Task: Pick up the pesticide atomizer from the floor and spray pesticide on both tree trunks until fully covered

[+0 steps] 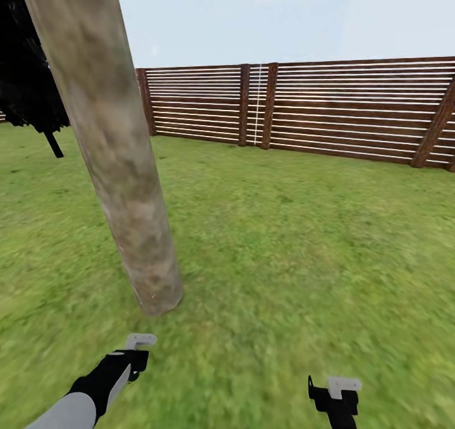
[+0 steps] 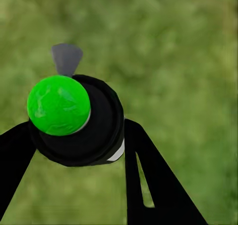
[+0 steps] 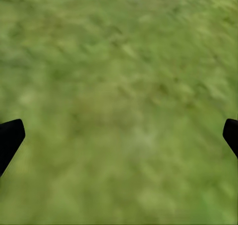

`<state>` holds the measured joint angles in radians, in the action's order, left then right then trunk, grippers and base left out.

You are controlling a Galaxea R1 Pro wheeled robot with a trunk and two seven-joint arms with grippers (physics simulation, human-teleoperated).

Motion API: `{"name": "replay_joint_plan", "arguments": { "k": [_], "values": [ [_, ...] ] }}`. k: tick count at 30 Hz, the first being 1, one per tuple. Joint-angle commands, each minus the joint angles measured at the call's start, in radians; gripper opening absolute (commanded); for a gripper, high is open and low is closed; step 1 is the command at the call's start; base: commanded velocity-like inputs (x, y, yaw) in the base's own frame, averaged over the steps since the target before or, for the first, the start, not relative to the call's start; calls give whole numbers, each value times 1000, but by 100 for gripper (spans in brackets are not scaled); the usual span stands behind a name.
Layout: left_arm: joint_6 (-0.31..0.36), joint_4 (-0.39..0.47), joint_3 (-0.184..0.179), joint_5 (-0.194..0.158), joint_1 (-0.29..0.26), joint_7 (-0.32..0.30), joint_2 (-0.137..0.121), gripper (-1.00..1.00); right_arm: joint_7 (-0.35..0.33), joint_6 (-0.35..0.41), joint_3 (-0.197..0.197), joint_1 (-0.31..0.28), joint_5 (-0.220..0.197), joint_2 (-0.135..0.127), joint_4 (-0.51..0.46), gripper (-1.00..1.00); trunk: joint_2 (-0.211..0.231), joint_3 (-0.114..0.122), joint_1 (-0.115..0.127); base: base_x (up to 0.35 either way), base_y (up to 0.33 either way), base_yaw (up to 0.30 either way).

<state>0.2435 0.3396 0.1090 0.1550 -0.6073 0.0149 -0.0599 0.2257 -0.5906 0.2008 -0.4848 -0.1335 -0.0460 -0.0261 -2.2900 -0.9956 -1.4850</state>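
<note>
A black pesticide atomizer with a bright green round cap and a grey nozzle tab sits between the fingers of my left gripper, which is shut on it above the grass floor. In the head view the left gripper hangs low, just in front of the base of a thick, pale mottled tree trunk that leans up to the left. My right gripper is open over bare grass, its black fingertips spread wide.
A brown slatted wooden fence closes the lawn at the back. A black-foliaged conifer stands behind the trunk at the far left. Open lawn stretches right of the trunk to the fence.
</note>
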Motion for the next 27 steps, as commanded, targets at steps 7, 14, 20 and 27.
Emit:
{"name": "replay_joint_plan", "arguments": {
  "k": [7, 14, 20, 27],
  "values": [
    [22, 1, 2, 3, -8, -5, -84, -100, 0, 0, 0, 0, 0, 0, 0, 100, 0, 0, 0, 58, 0, 0],
    [94, 24, -8, 3, -46, -9, -2, -100, 0, 0, 0, 0, 0, -1, 0, 100, 0, 0, 0, 0, 0, 0],
    [158, 120, -7, 6, -71, -61, -105, -100, 0, 0, 1, 0, 5, -1, 0, 100, 0, 0, 0, 0, 0, 0],
    [241, 171, -8, 10, -85, -74, -48, -100, 0, 0, 3, 0, 6, -2, 0, 100, 0, 0, 0, 0, 0, 0]
  ]
}}
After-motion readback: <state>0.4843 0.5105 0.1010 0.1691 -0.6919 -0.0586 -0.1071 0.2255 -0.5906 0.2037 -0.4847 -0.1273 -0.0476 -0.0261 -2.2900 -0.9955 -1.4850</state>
